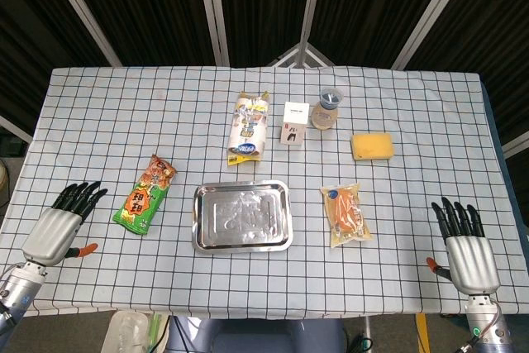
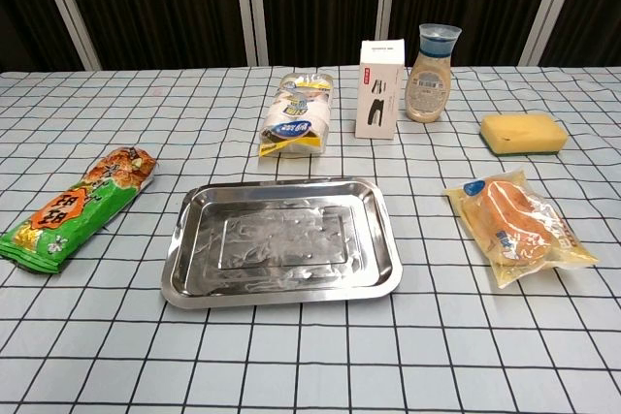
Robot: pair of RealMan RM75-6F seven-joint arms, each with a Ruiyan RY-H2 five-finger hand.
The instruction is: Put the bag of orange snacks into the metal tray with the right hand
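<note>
The bag of orange snacks (image 1: 347, 214) lies flat, well apart from the right hand (image 1: 467, 251), beyond and inward of its spread, empty fingertips (image 1: 453, 208). The metal tray (image 1: 243, 215) sits farther inward. The left hand (image 1: 58, 227) also rests with fingers apart, holding nothing.

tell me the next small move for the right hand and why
Probably reach the right hand forward and inward toward the snack bag. The hand lies open near the table edge, holding nothing, and the bag lies flat just right of the empty metal tray, untouched.
</note>
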